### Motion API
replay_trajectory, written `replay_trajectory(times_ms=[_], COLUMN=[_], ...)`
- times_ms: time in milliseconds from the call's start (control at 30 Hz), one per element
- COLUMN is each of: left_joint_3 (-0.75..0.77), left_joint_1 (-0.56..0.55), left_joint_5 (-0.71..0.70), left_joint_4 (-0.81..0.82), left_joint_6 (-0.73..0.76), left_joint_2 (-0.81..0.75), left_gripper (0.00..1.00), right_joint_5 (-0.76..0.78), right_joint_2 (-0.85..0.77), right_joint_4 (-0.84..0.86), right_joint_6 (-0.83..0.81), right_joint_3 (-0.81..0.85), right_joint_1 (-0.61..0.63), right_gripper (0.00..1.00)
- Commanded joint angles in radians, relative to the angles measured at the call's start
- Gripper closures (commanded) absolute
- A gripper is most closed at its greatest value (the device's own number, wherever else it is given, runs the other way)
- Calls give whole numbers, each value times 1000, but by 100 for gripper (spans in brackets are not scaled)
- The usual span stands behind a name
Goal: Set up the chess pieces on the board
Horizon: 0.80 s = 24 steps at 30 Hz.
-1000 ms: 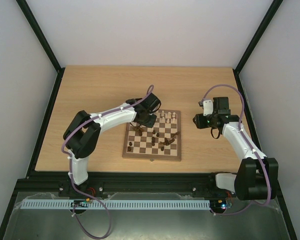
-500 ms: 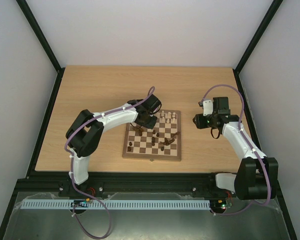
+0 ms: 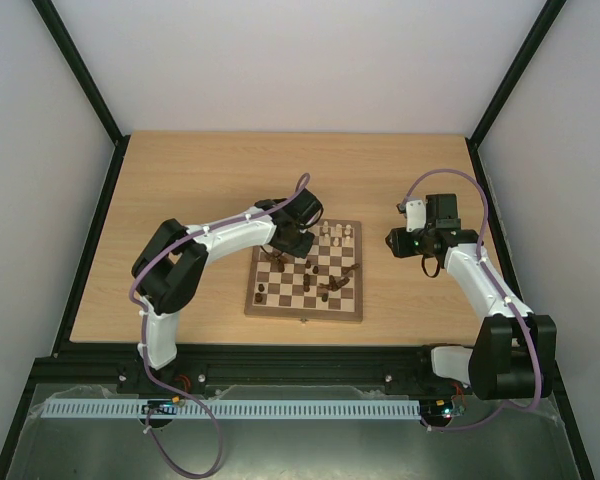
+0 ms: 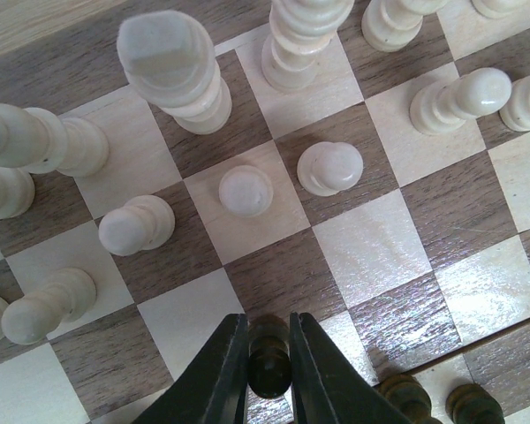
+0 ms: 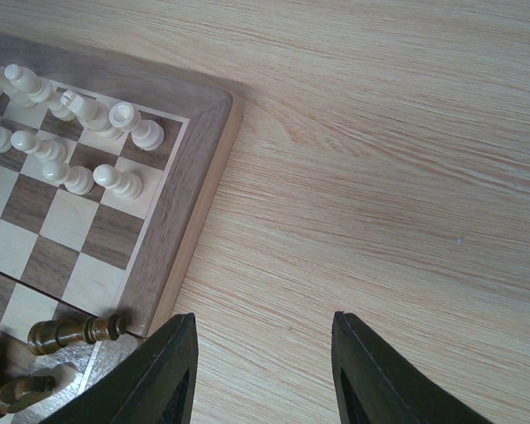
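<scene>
Left tool pinches a dark, glossy, seemingly turned-wood piece.

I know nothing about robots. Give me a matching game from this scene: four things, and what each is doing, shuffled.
1 left gripper
2 right gripper
3 cream pawn
4 brown piece at the board edge

A lying on its side
B shut on a dark piece
C open above the table
D standing on a light square

Pairs: 1-B, 2-C, 3-D, 4-A
</scene>
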Motion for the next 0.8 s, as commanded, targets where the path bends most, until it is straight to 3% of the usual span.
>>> replay_trajectory(times_ms=[0, 233, 467, 767], left_joint_3=[19, 32, 31, -56], left_joint_1=[-9, -12, -26, -105], left_joint_5=[7, -4, -10, -29], left_joint_4=[-31, -50, -52, -80], left_joint_6=[14, 17, 15, 55], left_joint_2=[25, 31, -9, -232], left_gripper=[83, 78, 88, 90], right_joint_5=[-11, -11, -12, -10], right_joint_2=[9, 8, 9, 8], right_joint_4=[-40, -42, -41, -42], right_joint_6=[-12, -12, -13, -12], right_joint_3=[-2, -3, -2, -2], right_joint_1=[-2, -2, -2, -2], right_gripper=[57, 57, 57, 57])
